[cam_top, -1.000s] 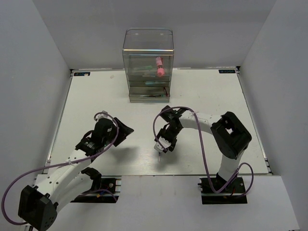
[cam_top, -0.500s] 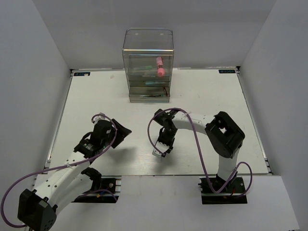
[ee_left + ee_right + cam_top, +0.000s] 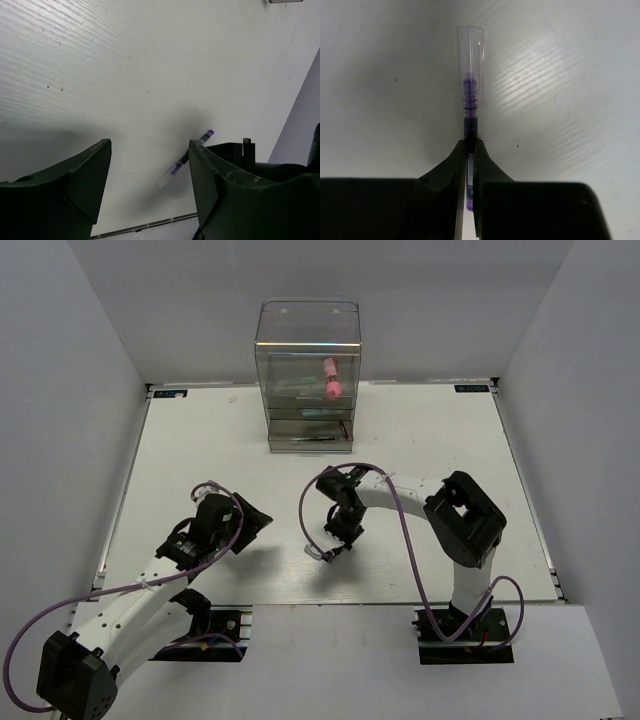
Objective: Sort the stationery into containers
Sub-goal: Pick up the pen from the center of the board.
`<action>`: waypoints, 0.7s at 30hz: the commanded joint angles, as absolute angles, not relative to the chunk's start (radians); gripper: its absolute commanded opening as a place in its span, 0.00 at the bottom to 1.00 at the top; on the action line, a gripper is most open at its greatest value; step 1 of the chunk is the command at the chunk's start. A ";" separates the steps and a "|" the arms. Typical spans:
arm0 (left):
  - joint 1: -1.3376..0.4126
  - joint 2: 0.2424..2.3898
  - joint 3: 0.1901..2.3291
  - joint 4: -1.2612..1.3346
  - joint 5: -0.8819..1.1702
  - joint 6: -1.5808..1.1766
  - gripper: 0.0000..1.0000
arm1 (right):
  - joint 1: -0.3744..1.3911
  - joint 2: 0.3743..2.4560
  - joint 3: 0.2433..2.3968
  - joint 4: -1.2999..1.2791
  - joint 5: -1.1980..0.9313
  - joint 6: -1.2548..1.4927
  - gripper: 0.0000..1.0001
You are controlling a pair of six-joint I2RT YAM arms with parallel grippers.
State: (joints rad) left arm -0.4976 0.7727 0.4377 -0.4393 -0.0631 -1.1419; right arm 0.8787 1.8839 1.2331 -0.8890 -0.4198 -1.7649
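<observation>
A thin purple pen with a clear cap [image 3: 470, 107] is pinched between the fingers of my right gripper [image 3: 470, 147], which is shut on its barrel. In the top view this gripper [image 3: 335, 548] is low over the near middle of the table, and the pen's cap [image 3: 315, 553] sticks out to the left. My left gripper [image 3: 255, 518] is open and holds nothing, a short way left of the pen [image 3: 182, 161]. The clear drawer box [image 3: 308, 330] stands at the back centre. A pink tube [image 3: 331, 380] shows inside one upper drawer.
Green and dark pen-like items show faintly in the box's lower drawers [image 3: 310, 425]. The white table [image 3: 450, 440] is walled in by grey panels on the left, right and back. Both arm bases sit at the near edge.
My right gripper has closed on the purple pen. The left arm has drawn back slightly toward the near edge, still open.
</observation>
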 commanded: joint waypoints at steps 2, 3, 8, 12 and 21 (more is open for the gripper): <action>-0.494 0.761 0.436 -0.431 -0.060 -1.146 0.73 | 0.845 1.942 1.279 -0.738 -0.403 -1.341 0.00; -0.494 0.761 0.436 -0.431 -0.060 -1.146 0.73 | 0.839 1.931 1.290 -0.707 -0.406 -1.286 0.00; -0.494 0.761 0.425 -0.420 -0.060 -1.155 0.73 | 0.790 1.879 1.327 -0.547 -0.399 -1.144 0.00; -0.494 0.770 0.425 -0.420 -0.060 -1.155 0.73 | 0.759 1.858 1.338 -0.439 -0.353 -1.069 0.00; -0.494 0.761 0.407 -0.420 -0.060 -1.155 0.73 | 0.687 1.874 1.381 -0.141 -0.190 -1.005 0.00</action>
State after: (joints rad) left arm -0.4976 0.7723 0.4210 -0.4286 -0.0631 -1.1526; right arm 0.7040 1.9034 1.3304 -0.2970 -0.2523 -1.0492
